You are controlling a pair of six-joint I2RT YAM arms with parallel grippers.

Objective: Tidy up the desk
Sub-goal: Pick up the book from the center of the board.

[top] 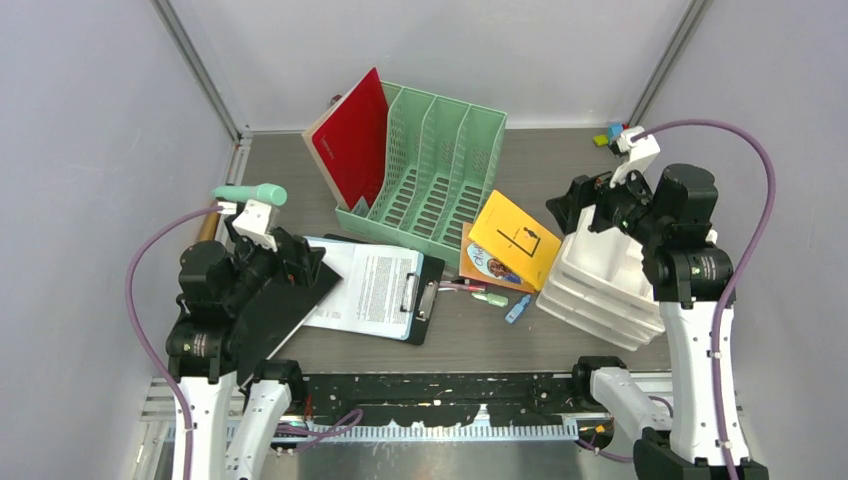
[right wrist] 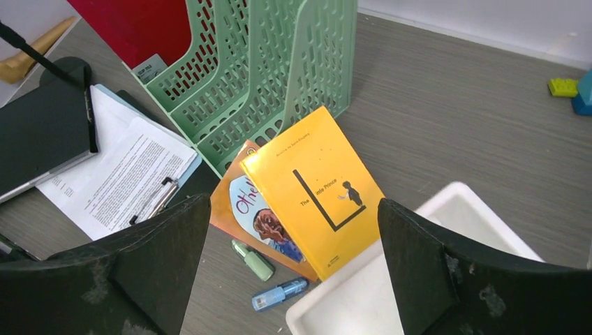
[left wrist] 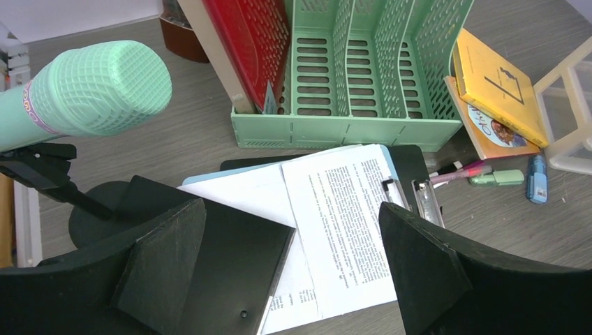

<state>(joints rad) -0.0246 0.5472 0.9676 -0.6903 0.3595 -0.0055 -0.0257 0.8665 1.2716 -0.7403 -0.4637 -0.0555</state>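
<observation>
Desk (top: 560, 170): fills my top view, with the clutter mid-table.
Left gripper (left wrist: 297, 272): jaws wide and empty at 8 o'clock, over the folder (top: 285, 305) and clipboard (top: 375, 290). I judge it is poised for a pick.
Right gripper (right wrist: 293, 265): jaws spread, nothing held, at 3 o'clock above the drawers (top: 600, 285).
Book (right wrist: 314, 188): tilted, because it is propped on another book.
Rack (top: 440, 170): at 12 o'clock and skewed, with free slots for filing.
</observation>
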